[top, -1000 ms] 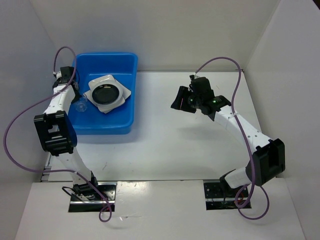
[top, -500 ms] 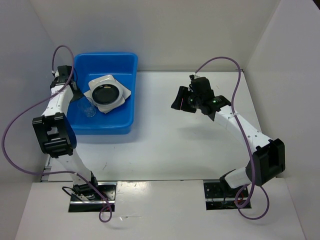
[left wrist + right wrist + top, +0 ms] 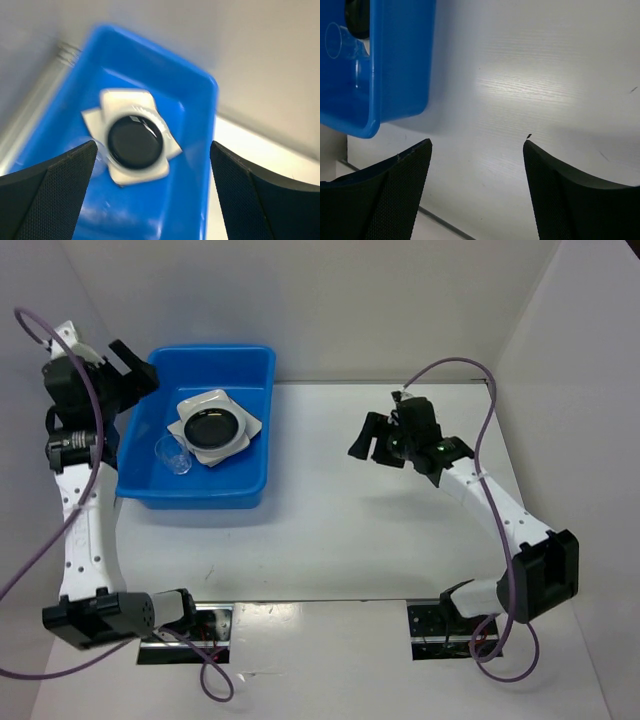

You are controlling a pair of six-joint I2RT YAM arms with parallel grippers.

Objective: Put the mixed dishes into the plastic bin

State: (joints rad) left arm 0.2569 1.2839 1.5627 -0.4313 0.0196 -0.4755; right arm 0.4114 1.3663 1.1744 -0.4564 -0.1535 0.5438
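Overhead view: the bright blue rectangular plastic bin [image 3: 203, 498] sits at the table's far left. Inside it a round black bowl [image 3: 212, 426] rests on a stack of flat white dishes [image 3: 190, 403]; flat pieces under, bowl on top, so the pile probably sits stable. I can't split the white pieces one from another. A small clear cup [image 3: 173, 453] stands upright just beside the stack, near the bin's front-left corner. The left gripper [image 3: 130, 365] hangs raised over the bin's far-left rim with its jaws spread wide and nothing between them, the cup below and nearer the arm bases. The right gripper [image 3: 375, 440] hovers over bare white table [image 3: 330, 540], well apart from the bin, also spread and carrying nothing. Left wrist view: blurred, both black fingers [image 3: 55, 190] wide apart, bowl and stack centred well below the gap, no contact. Right wrist view: jaws apart and empty over the table, the bin's wall at upper left, the cup visible inside it. Every dish I can find lies in the bin, so the task looks about done.
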